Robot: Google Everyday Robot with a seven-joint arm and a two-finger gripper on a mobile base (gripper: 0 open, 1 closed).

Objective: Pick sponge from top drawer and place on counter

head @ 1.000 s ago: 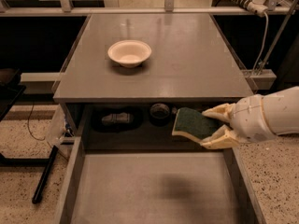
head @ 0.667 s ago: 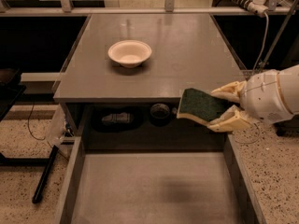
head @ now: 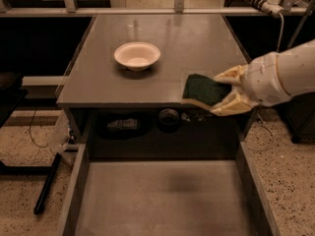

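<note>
Your tabletop point(head: 197, 43): grey, flat, slightly glossy. White bowl point(head: 137, 55) sits directly on it, left of centre. Claw point(head: 215, 93) at front right edge, clamping sponge point(head: 201, 86); held clear of surface.

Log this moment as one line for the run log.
gripper: shut on sponge, at front-right edge of counter | sponge: not released | top drawer: open | bowl: on counter

Dim warm overhead light: glare at the far end of the table point(head: 98, 82), soft shadow in the drawer point(head: 147, 205), pale gripper point(head: 215, 95) clasping the sponge point(head: 201, 86) at the table's right front edge.
</note>
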